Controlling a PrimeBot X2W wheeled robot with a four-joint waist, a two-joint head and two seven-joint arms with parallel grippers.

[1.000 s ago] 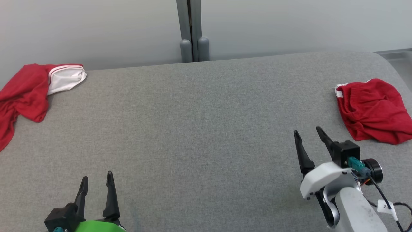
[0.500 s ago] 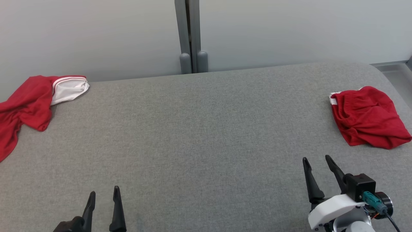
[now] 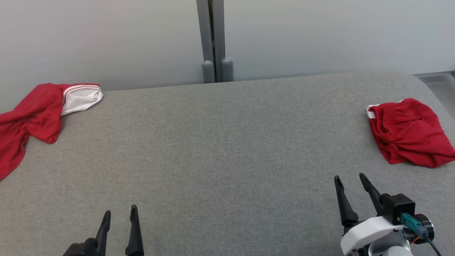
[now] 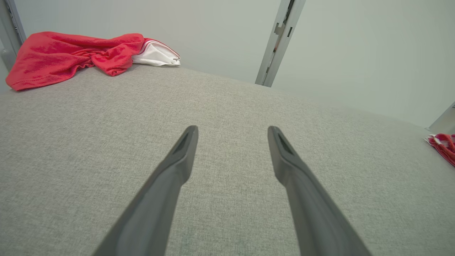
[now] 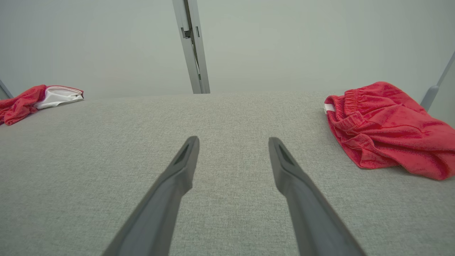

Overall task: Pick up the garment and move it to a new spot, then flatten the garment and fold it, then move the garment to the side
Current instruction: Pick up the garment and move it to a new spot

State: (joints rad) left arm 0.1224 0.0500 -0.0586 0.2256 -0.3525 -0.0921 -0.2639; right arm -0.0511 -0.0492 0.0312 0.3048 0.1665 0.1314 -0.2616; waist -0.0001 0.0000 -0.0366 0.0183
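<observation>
Right now we see our left fingers (image 3: 134, 231) at the near left of the grey tabletop (image 3: 227, 142), the two dark prongs spread apart with bare cloth surface between them and nothing pinched. In the left wrist view those left fingers (image 4: 170, 177) hover low over the tabletop, tips apart, pointing toward the far edge. Our right fingers (image 3: 343, 202) sit at the near right, likewise spread and empty, and the right wrist view shows the right fingers (image 5: 170, 185) angled over open grey fabric. We count two garments, well apart from each other. A red and white garment (image 3: 32, 113) lies crumpled at the far left corner, its white part with red stripes turned toward the middle and its red part spilling over the left edge; it also shows in both wrist views (image 4: 71, 53) (image 5: 21, 103). A pair of red shorts (image 3: 408, 131) rests bunched at the right side, the gathered waistband facing left (image 5: 384, 131), just beyond our right fingers but not touching them. Behind the tabletop stands a pale wall with a grey post (image 3: 213, 39) at its middle.
</observation>
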